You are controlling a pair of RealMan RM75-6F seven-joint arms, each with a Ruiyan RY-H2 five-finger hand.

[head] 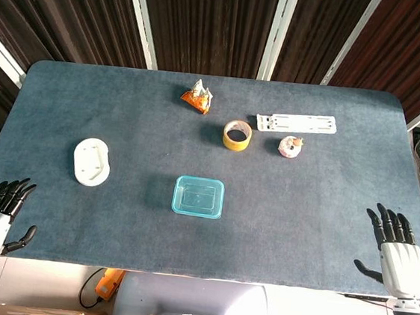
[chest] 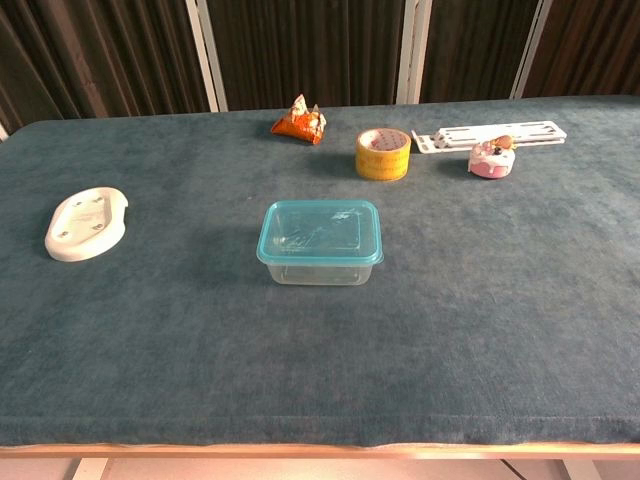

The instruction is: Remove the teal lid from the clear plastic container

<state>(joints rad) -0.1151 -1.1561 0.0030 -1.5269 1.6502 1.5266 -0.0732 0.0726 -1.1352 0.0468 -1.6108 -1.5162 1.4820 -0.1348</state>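
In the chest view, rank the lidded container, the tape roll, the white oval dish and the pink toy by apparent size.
1. Clear container with teal lid, largest.
2. White oval dish.
3. Yellow tape roll.
4. Pink toy, smallest.
The tape and toy sit farther from the camera, so their true sizes may be understated.

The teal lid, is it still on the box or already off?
On. The teal lid sits flat on the clear container, rim overlapping its top edge.
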